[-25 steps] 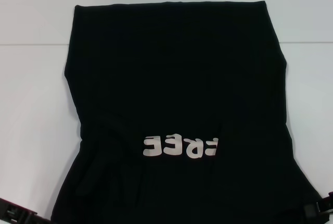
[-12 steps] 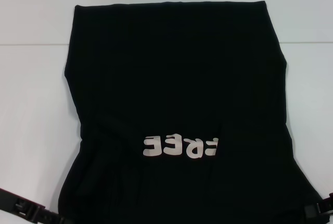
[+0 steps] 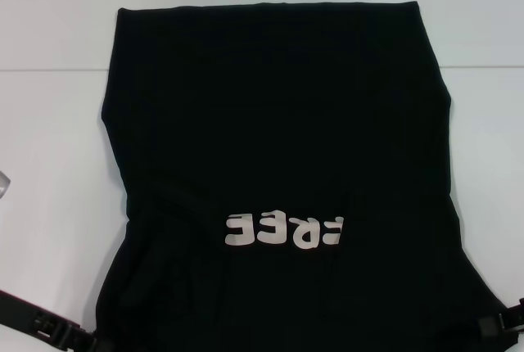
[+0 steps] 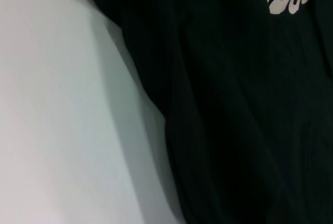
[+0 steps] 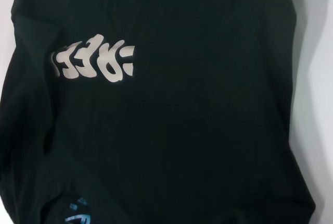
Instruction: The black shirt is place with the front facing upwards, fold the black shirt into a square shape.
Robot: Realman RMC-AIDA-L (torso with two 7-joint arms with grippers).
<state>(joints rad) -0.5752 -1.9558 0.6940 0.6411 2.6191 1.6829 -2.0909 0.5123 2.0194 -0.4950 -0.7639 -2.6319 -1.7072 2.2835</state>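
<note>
The black shirt lies spread over the white table, far hem straight, with white letters "FREE" upside down toward me. Its near left part is rumpled into soft folds. My left gripper shows only as a black jointed piece at the bottom left, right beside the shirt's near left edge. At the bottom right corner my right gripper sits against the shirt's near right edge. The left wrist view holds the shirt's edge on bare table. The right wrist view shows shirt, letters and a small blue mark.
White table surrounds the shirt on the left, right and far sides, with a faint seam line across it. A small grey object peeks in at the left edge.
My left gripper has slid in from the bottom left corner toward the shirt's near left edge. A grey object has appeared at the left edge. The shirt lies as before.
</note>
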